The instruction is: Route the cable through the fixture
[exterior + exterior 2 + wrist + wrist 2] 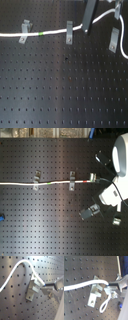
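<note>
Tool (110,288) clamped on long thin white cable (79,284); keep taut, lower into small grey metal clip (94,293) just beside, avoiding slack.

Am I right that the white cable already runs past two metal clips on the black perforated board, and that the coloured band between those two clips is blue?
Not quite: the band between the two clips is green, as the first exterior view shows. The white cable does run past both on the black perforated board.
</note>
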You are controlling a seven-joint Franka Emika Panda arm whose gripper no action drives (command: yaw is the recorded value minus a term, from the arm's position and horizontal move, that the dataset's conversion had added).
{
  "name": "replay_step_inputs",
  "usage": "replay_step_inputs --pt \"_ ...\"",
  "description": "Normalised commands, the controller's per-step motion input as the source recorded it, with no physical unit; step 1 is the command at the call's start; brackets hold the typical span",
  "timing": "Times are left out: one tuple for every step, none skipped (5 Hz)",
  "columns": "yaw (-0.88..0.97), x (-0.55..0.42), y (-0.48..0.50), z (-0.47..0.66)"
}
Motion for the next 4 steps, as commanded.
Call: replay_step_inputs --pt "-0.57 0.122 0.07 -0.16" --pt "-0.46 0.042 -0.045 0.05" --pt "-0.48 -0.179 -0.129 0.1" --pt "-0.21 -0.063 0.016 0.06"
